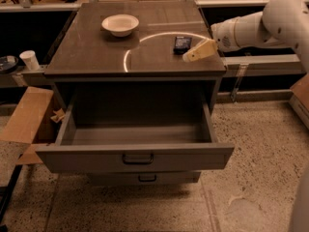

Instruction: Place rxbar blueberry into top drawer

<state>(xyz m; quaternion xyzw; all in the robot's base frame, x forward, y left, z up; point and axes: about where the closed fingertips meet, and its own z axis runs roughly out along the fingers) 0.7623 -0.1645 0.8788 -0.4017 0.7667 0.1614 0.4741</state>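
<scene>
Gripper [200, 50] just right of rxbar blueberry [182, 43], angled toward it for pickup; cannot tell how wide. Bar flat on surface [87, 52]; top drawer [135, 153] open below it, ready to receive.

a single camera looks down from high in front of the cabinet [137, 75], facing its front squarely. it stands at a middle distance: the whole cabinet top [91, 52] fills the upper half of the frame, the open top drawer [135, 157] the centre, speckled floor [251, 178] the bottom. the gripper [199, 51] sits right of centre in the upper frame, its arm [251, 28] entering from the right edge.
</scene>
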